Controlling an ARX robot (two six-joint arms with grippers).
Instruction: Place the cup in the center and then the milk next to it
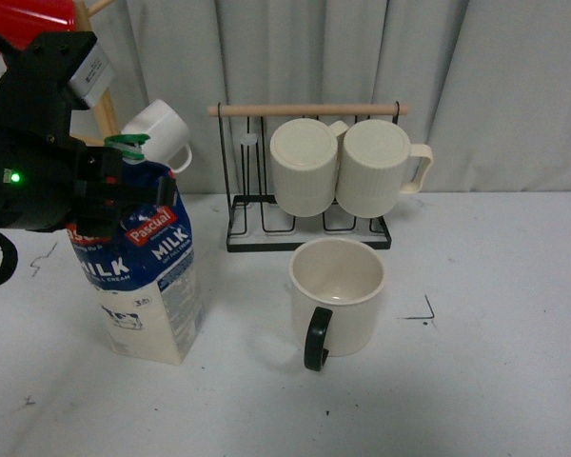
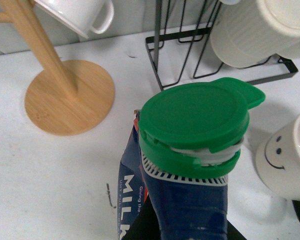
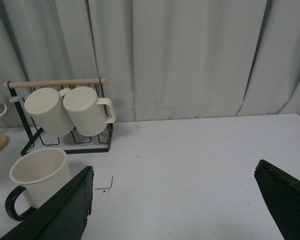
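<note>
The cup (image 1: 338, 295), a wide cream mug with a black handle (image 1: 316, 339) turned toward me, stands upright mid-table in front of the rack. In the left wrist view its smiley side (image 2: 282, 157) shows beside the carton. The milk (image 1: 147, 276), blue-topped with a green cap (image 2: 195, 117), is left of the cup with a gap between them. Its base is down at the table, slightly tilted. My left gripper (image 1: 124, 190) is shut on the carton's top. My right gripper (image 3: 174, 172) is open over bare table to the right of the cup (image 3: 40, 175), holding nothing.
A black wire rack (image 1: 309, 243) behind the cup carries two ribbed cream mugs (image 1: 305, 167) (image 1: 373, 167). At the back left a wooden mug tree (image 2: 70, 97) holds a small white cup (image 1: 162, 129) and a red one (image 1: 29, 19). A curtain closes the back.
</note>
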